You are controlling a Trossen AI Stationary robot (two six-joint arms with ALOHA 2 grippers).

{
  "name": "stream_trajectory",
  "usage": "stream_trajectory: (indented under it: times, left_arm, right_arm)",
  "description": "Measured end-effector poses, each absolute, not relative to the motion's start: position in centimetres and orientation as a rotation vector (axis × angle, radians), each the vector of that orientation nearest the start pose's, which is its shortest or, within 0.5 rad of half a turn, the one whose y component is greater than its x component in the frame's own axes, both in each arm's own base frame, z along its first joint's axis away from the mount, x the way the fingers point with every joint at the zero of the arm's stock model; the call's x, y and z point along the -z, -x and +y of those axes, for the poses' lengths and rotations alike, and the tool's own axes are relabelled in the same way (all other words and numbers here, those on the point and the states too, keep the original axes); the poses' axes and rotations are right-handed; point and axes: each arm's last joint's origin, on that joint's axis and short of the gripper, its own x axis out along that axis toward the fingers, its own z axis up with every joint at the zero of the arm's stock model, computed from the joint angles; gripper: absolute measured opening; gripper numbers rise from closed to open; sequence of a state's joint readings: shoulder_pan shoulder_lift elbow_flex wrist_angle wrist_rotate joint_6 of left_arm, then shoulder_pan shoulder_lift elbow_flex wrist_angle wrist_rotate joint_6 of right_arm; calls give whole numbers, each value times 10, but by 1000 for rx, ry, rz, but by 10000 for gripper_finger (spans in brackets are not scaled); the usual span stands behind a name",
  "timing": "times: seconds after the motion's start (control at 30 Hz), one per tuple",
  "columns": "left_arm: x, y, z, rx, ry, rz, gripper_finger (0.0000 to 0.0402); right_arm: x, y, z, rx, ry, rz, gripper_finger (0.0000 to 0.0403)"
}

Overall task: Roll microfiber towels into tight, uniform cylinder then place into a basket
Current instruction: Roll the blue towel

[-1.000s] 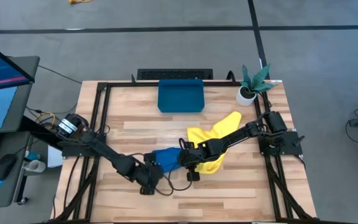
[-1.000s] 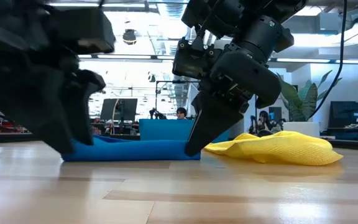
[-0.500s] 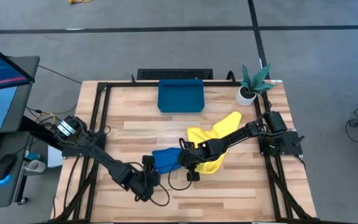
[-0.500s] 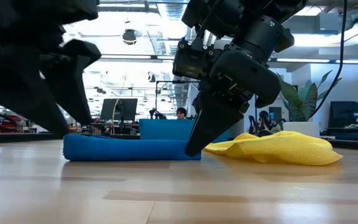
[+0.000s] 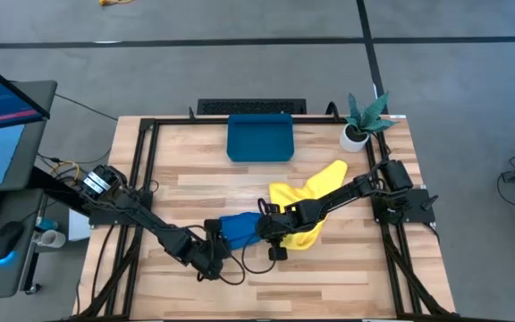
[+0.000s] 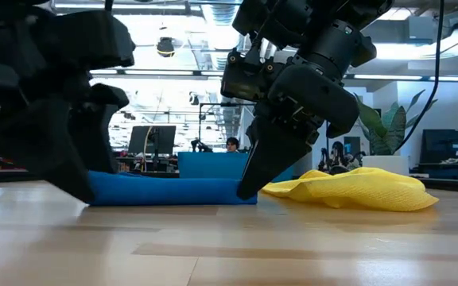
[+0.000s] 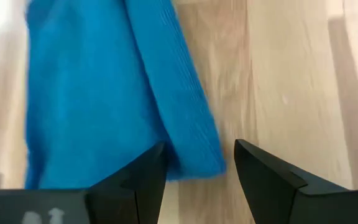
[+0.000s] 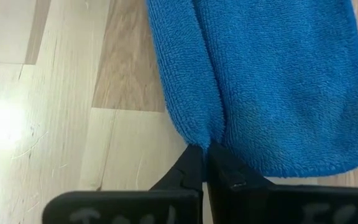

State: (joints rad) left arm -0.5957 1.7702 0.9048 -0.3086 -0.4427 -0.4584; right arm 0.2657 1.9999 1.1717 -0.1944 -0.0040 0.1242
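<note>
My right gripper (image 8: 205, 163) has its fingers pinched together on the near edge of the blue towel (image 8: 272, 81) — a fold of the cloth is caught right at my fingertips, and the rest of the towel spreads away in front of them. From above, that same right gripper (image 5: 264, 230) sits at one end of the blue towel (image 5: 237, 227), with the yellow towel (image 5: 307, 199) lying just behind my wrist, loose and crumpled, partly under my forearm.

My left gripper (image 7: 197, 163) is at the towel's other end, fingers wide apart and holding nothing; a corner of the blue towel (image 7: 104, 93) lies just ahead of them, reaching into the gap between the tips. In the level view my left gripper (image 6: 70, 171) stands low at the table beside the blue towel (image 6: 173, 191), which lies as a long, flattish band, not a tight cylinder.

So I judge the work barely begun. The blue towel looks folded or loosely doubled — one long crease shows past my right fingers — but no firm roll exists yet. The yellow towel has not been straightened at all. The basket (image 5: 259, 156) sits well beyond both my grippers at the far side of the table, and I see no towel in it. What remains: rolling the blue towel tight, carrying it over, then doing the same with the yellow one.
</note>
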Motion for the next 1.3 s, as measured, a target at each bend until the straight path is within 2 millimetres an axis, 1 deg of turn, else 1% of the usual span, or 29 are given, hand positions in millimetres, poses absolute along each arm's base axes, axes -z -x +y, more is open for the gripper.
stream_trajectory:
  times: [0.07, 0.2, 0.33, 0.43, 0.5, 0.63, 0.7, 0.87, 0.97, 1.1, 1.2, 1.3]
  left_arm:
    - [-124, -264, -163, -114, -140, 1010, 180]
    - [-123, -266, -158, -174, -69, 1005, 180]
    - [-124, -269, -155, -197, -14, 994, 169]
    - [-124, -272, -153, -192, 56, 1008, 137]
    - [-124, -273, -151, -192, 102, 1018, 106]
    - [-125, -275, -151, -168, 197, 1038, 32]
    - [-126, -278, -152, -137, 266, 1046, 12]
    - [-128, -283, -158, -35, 492, 1085, 20]
    - [-129, -284, -160, -12, 587, 1104, 18]
    - [-131, -285, -163, 22, 671, 1129, 12]
    - [-131, -285, -165, 54, 692, 1135, 12]
    - [-131, -285, -165, 73, 700, 1146, 16]
  right_arm:
    - [-121, -376, 103, -182, 21, 1029, 23]
    - [-121, -376, 103, -188, 17, 1031, 24]
    - [-121, -377, 100, -249, -53, 1045, 19]
    - [-121, -378, 96, -286, -153, 1068, 17]
    - [-121, -378, 94, -317, -214, 1085, 17]
    - [-120, -377, 90, -391, -346, 1123, 20]
    - [-120, -376, 90, -422, -410, 1144, 17]
    - [-122, -376, 92, -453, -570, 1186, 15]
    - [-123, -376, 93, -430, -681, 1219, 19]
    - [-123, -377, 94, -380, -780, 1246, 17]
    - [-114, -381, 95, -344, -860, 1262, 15]
    - [-100, -386, 95, -347, -942, 1276, 18]
